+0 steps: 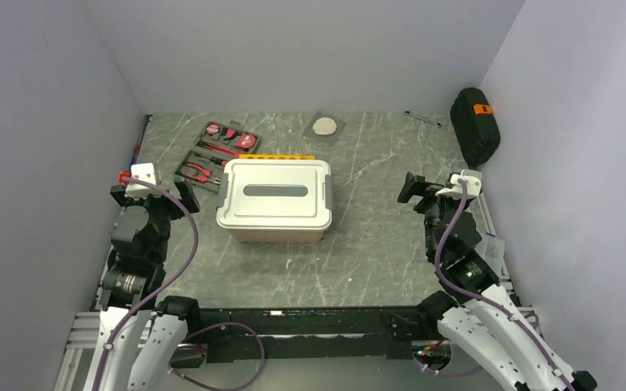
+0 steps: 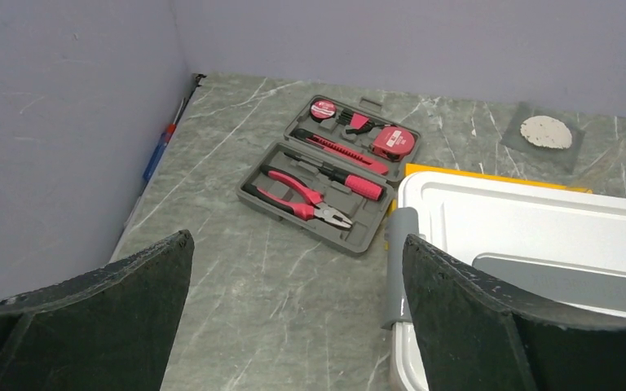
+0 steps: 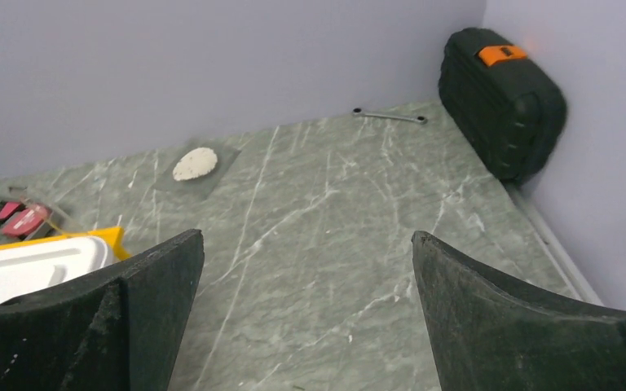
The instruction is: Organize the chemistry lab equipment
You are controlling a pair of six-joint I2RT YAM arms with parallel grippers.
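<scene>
Flanking one white lidded box (image 1: 274,199): left fingers (image 2: 90,326), right fingers (image 3: 522,326) both wide (empty); one yellow rack (image 1: 277,156) behind.

Top cam sat high behind both arms, looking down on the whole worktop (image 1: 375,244). Wrist cams rode low and close, peering forward between their own jaws. Both caught the white box (image 2: 530,216) just past one jaw, plus the pale disc (image 3: 195,164) farther ahead.

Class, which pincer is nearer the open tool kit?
Left. The left pincer sits close by, at the near-left of the tool kit; the right pincer is far off, past the white box.
</scene>
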